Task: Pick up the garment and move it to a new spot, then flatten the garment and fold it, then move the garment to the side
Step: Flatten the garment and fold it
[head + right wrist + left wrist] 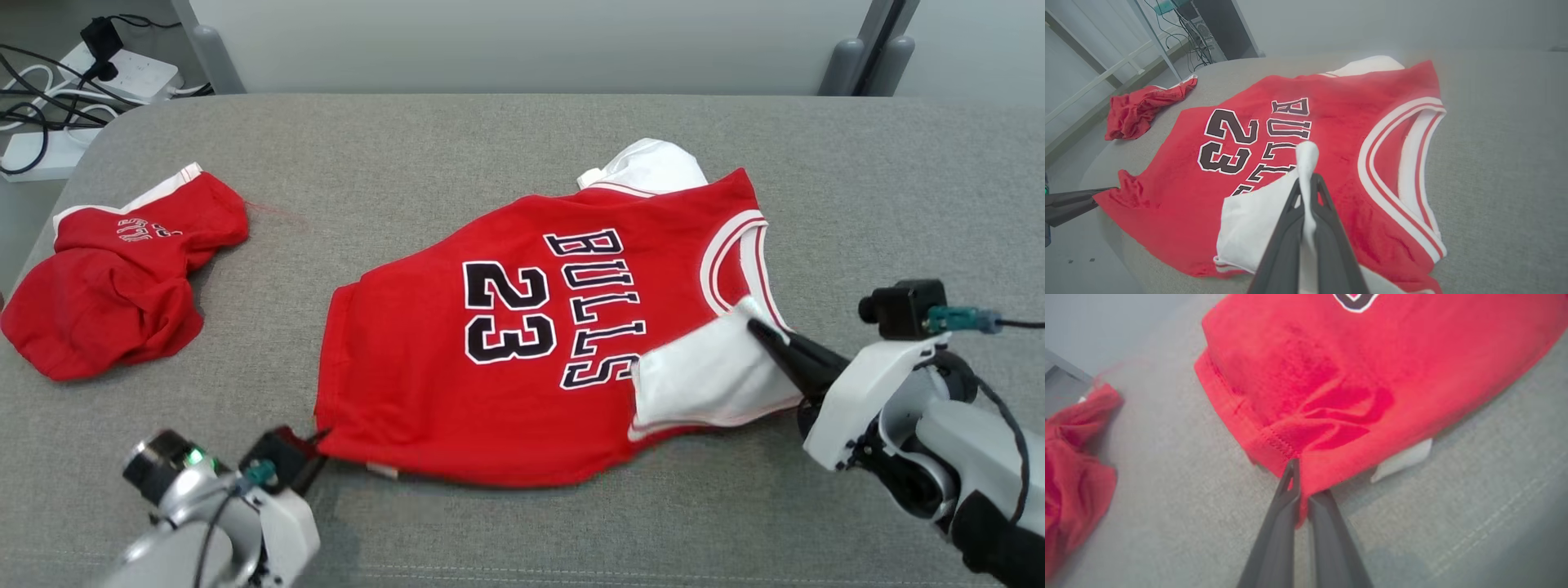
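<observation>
Head looks down; wrist views (closer) share jersey (pixel 424 392).

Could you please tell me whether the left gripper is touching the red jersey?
Touching. In the left wrist view the left gripper has its fingers shut on the hem corner of the red jersey, cloth pinched between them.

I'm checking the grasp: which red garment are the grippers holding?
The flat red jersey printed BULLS 23: left gripper pinches its hem corner, right gripper its white sleeve. The crumpled red garment lies apart.
</observation>
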You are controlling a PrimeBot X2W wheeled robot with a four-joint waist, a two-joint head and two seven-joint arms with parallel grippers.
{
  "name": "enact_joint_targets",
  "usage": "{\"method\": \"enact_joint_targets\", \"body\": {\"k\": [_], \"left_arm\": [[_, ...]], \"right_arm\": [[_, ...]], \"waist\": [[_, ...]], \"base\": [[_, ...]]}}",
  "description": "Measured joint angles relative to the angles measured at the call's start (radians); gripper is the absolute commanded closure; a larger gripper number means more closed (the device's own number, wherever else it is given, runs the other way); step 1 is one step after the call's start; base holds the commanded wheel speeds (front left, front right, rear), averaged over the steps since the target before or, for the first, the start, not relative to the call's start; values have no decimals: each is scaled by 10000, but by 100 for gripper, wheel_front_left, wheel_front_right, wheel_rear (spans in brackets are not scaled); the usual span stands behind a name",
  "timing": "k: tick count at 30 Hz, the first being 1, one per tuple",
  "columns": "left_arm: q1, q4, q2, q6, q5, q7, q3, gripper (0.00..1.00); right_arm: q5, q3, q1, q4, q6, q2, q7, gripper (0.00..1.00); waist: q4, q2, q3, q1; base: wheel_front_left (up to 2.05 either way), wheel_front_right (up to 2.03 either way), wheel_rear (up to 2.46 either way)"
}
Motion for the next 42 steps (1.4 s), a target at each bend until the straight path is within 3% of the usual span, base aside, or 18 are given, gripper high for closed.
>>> {"method": "enact_joint_targets", "body": {"k": [9,15,20,23,26,30,35,39,42], "left_arm": [[-3051,-769,1417,-821,111,278,945,100],[-4916,-961,1503,-1131,132,543,1467,100],[-5331,-1058,1661,-1344,-481,627,1812,100],[-4891,-1290,1929,-1528,-1271,1411,1760,100],[-3787,-2113,2387,-1607,-2667,2773,1300,100],[-2391,-4537,3440,-1624,-5012,4711,399,100],[-1647,-6663,4798,-1680,-6759,6621,-385,100],[-1268,-7480,4978,-1680,-7881,7687,-731,100],[-1316,-7258,4740,-1630,-9064,8585,-673,100]], "right_arm": [[-523,-717,-2225,35,0,-378,-326,100],[-1007,-1551,-3954,364,0,-176,-512,100],[-485,-1697,-4233,-125,0,-188,-428,100],[497,-1429,-3976,-1277,0,-481,405,100],[1824,-1110,-3262,-2692,0,-1241,1741,100],[3636,-631,-2284,-4174,-2,-2742,3881,100],[4410,395,-1693,-5375,-4,-4092,6032,100],[4836,794,-1518,-6096,-4,-4414,7488,100],[4782,853,-1770,-5691,-4,-4161,8113,100]], "waist": [[-106,0,80,0],[-351,0,79,0],[-489,0,-250,0],[-555,0,-557,0],[-621,0,-870,0],[-711,0,-935,0],[-737,0,-305,0],[-755,0,468,0],[-774,0,1199,0]], "base": [[0,0,0],[0,0,0],[0,0,0],[0,0,0],[0,0,0],[0,0,0],[0,0,0],[0,0,0],[0,0,0]]}}
